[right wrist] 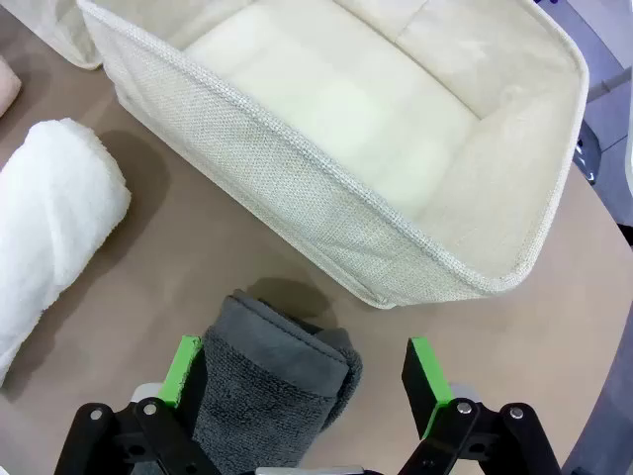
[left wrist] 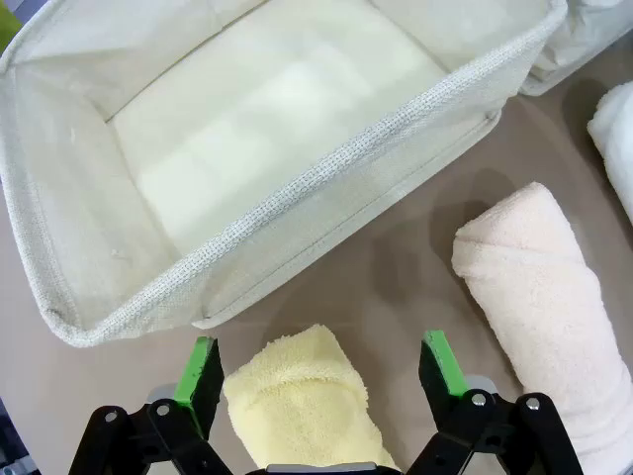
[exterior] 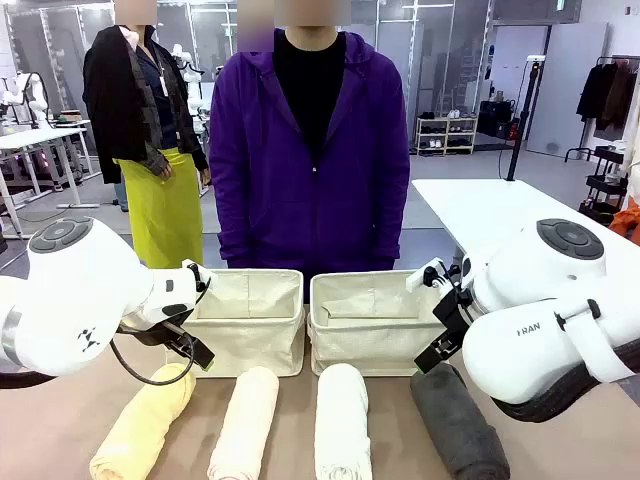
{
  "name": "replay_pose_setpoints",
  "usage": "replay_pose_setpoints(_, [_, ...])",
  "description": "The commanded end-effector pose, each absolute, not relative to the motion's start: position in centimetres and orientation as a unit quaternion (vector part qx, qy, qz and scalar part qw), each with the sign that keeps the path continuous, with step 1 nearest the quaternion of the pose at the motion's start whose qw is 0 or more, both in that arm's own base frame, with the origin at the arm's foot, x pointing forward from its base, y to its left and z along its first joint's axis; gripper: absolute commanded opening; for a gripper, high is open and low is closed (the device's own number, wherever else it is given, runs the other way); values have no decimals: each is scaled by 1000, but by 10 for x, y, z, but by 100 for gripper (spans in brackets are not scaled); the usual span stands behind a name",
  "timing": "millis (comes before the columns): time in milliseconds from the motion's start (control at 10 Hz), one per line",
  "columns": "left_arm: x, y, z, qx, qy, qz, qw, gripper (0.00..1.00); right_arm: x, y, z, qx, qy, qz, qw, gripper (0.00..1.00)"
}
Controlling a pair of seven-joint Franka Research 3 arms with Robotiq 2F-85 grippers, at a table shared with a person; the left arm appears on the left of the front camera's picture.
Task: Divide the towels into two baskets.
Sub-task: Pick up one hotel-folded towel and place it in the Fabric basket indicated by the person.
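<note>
Lying in a row on the desk (exterior: pixel 390 432), robot's side: four rolled towels, far ends pointing at the baskets. From the robot's left: yellow towel (exterior: pixel 145 425), cream towel (exterior: pixel 245 425), white towel (exterior: pixel 342 425), grey towel (exterior: pixel 458 425). None touch. Just beyond them are the left basket (exterior: pixel 250 340) and right basket (exterior: pixel 370 345), close side by side, both with nothing inside.

Handling, judged from looks:
- Terry rolls: soft, light, squashy. Not fragile, and the nap should grip well against the pads.
- They are not stiff. Held by one end, a roll would likely droop and the outer wrap could peel loose; the grey towel's end already shows a free fold.
- Best hold: across the girth near mid-length, fingers well down both flanks, squeezing until the cloth firms up.
- The baskets have soft walls, so lift each roll clear over the rim rather than dragging it across.

Claws:
- Left claw (left wrist: pixel 318 376): spread wide, pinching nothing. The yellow towel's basket-side end shows between the green pads. The pads are a little above the roll, not touching it.
- Right claw (right wrist: pixel 302 374): spread wide, holding nothing. The grey towel's end sits between its pads, one pad close to the cloth, the other with desk showing in the gap.
- Both are lined up at roll ends, not mid-length.
</note>
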State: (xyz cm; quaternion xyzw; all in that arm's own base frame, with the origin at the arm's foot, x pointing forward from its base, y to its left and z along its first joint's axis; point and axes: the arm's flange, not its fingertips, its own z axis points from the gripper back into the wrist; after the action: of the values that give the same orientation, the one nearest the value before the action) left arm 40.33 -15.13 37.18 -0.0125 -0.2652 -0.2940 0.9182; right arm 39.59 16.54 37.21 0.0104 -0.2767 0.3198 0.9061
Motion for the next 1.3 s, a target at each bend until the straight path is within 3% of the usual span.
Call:
replay_pose_setpoints(0, [403, -151, 372, -13, -265, -294, 918, 100, 396, 165, 372, 10, -277, 320, 906, 100])
replay_pose_setpoints(1200, [406, -152, 388, -24, -258, -303, 917, 100, 400, 167, 390, 23, -278, 318, 906, 100])
